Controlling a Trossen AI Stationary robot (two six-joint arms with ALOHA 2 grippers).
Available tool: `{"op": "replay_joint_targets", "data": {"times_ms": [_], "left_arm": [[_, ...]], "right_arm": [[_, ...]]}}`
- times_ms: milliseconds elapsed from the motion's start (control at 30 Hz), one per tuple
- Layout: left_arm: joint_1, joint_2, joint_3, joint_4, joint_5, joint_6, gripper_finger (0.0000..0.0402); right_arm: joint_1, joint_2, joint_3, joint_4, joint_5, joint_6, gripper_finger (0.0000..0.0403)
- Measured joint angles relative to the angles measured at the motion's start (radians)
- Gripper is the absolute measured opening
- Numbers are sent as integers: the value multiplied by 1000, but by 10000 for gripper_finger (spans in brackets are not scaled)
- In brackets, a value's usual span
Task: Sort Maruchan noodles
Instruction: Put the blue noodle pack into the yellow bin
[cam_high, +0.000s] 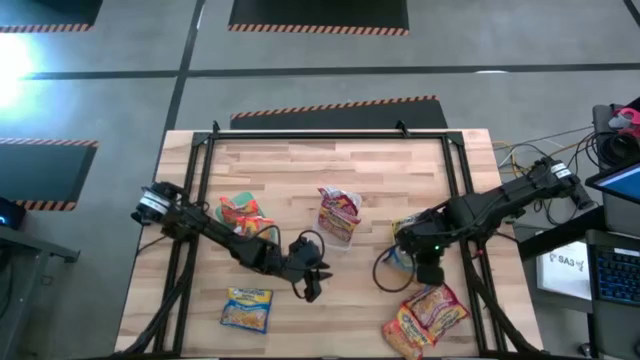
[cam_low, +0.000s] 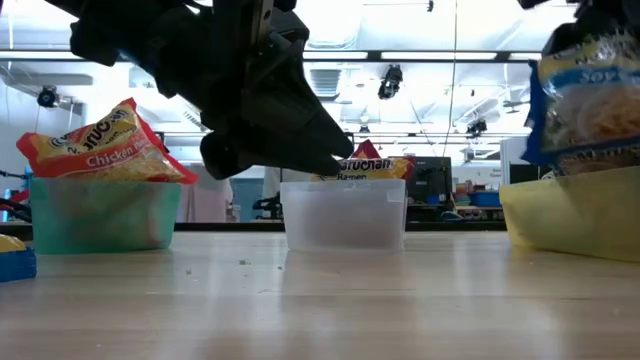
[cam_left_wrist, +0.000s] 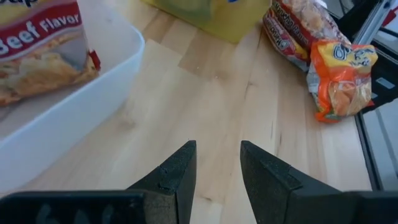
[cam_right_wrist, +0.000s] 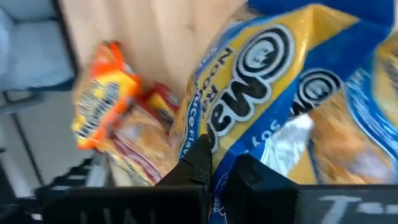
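On the packet in the clear bin (cam_left_wrist: 93, 93), your left wrist view gives you "Beef Flavor" in white letters on a red band (cam_left_wrist: 37, 37). In the low view, the orange-yellow packet (cam_low: 100, 145) in the green bin (cam_low: 100, 215) reads "Chicken" under part of the brand name, and the packet in the clear bin shows "ruchan" with "Ramen" below it (cam_low: 362, 167). The blue-yellow packet (cam_low: 585, 95) over the yellow bin (cam_low: 570, 220) shows "Soy". Your right wrist view shows that same blue-yellow packet sideways, with the brand's large round logo letters and "Soy" near the foil; the small side print you cannot read.
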Motion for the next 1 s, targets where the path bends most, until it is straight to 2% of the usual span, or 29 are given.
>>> {"op": "replay_joint_targets", "data": {"times_ms": [200, 433, 533, 733, 1000], "left_arm": [[15, -1, 0, -1, -2, 8, 107], [21, -1, 0, 0, -2, 15, 107], [21, -1, 0, 0, -2, 15, 107], [22, -1, 0, 0, -2, 15, 107], [24, -1, 0, 0, -26, 23, 107]], "right_arm": [[0, 7, 0, -108, 93, -50, 8], [0, 12, 0, -111, 183, -307, 8], [0, 14, -2, -112, 184, -373, 8], [12, 16, -23, -114, 108, -352, 8], [93, 32, -62, -139, 137, -443, 8]]}}
